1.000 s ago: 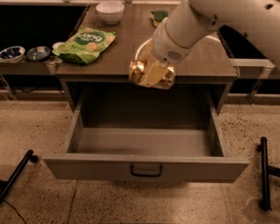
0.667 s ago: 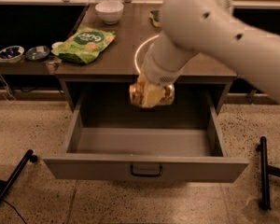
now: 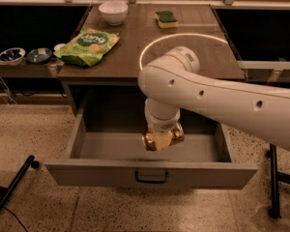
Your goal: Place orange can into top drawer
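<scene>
Orange can [image 3: 154, 140] clamped in my pincer [image 3: 163, 135], top drawer [image 3: 96, 173] floor below; dropped now, it could bounce and roll.

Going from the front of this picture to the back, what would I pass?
top drawer front panel → claw gripping the orange can over the open drawer → green snack bag → white bowl

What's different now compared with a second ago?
The gripper, jaws clamped on the orange can, carried it down from the tabletop's front edge into the open top drawer. Nothing was let go. The green snack bag, bowl and sponge stayed put.
</scene>
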`<state>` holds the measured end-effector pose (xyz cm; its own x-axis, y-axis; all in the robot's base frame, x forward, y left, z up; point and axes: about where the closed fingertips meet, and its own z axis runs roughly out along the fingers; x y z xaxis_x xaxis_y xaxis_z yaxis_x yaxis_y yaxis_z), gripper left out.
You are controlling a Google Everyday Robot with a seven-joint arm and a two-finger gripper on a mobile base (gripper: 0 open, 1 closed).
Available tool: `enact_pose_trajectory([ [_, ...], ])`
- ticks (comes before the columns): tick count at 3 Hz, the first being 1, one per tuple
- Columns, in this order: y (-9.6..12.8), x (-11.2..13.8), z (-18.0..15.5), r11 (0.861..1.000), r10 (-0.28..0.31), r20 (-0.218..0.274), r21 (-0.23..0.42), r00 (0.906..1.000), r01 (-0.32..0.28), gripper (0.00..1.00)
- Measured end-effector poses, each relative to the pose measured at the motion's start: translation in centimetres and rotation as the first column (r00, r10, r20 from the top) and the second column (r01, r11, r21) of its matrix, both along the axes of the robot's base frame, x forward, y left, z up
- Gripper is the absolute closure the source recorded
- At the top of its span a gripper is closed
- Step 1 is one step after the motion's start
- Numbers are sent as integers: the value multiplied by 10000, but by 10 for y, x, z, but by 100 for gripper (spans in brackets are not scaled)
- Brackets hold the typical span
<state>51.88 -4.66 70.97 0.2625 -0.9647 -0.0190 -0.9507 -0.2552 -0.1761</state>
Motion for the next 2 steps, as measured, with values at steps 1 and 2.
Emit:
enact_pose_trajectory([
  [1, 7, 18, -9, 9892, 166, -655, 1462, 9977, -69, 100],
  [2, 18, 51, -24, 9507, 213, -758, 3100, 9969, 32, 100],
])
